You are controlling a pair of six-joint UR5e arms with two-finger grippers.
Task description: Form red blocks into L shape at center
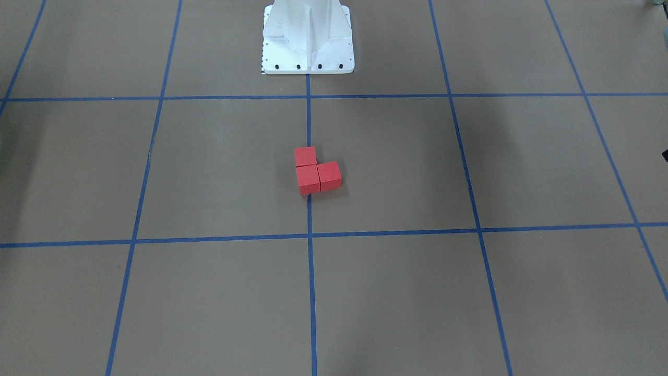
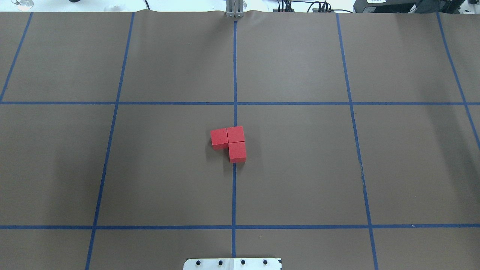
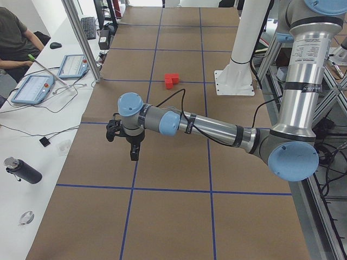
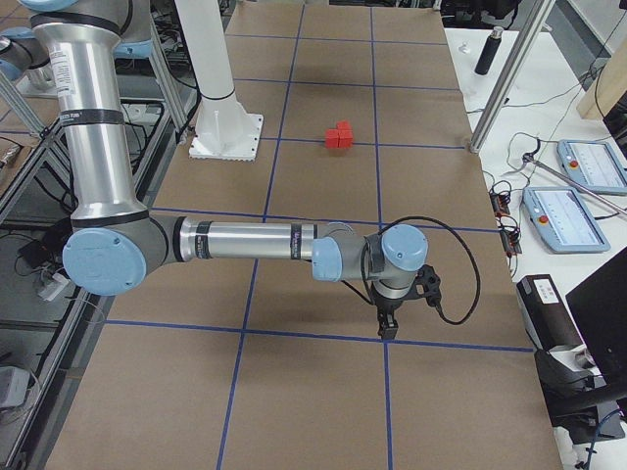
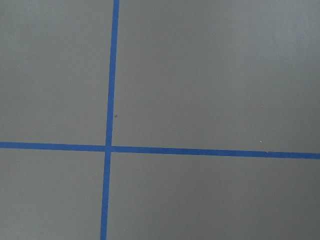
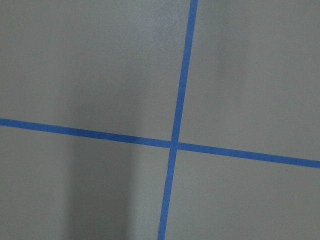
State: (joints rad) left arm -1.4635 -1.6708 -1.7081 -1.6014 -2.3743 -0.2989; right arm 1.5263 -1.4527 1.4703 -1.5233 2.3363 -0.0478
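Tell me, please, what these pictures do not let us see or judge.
- Left gripper: seen only in the exterior left view, small and side-on; open or shut cannot be told.
- Right gripper: only in the exterior right view; same doubt.
- Red blocks: in both side views too small to show their seams.
- Wrist views: only tape lines and table; no fingers, no blocks.

Looks matt and smooth on the red blocks (image 2: 235,134). Dull brown paper over the table (image 2: 300,168), slightly wavy at its far edge. Thin blue tape (image 2: 234,187) for the grid, flat and smooth. Glossy white painted metal on the base (image 1: 308,36). Satin silver metal along the left arm (image 3: 214,129) and right arm (image 4: 245,240), with smooth pale-blue plastic caps (image 3: 293,161) at the joints.
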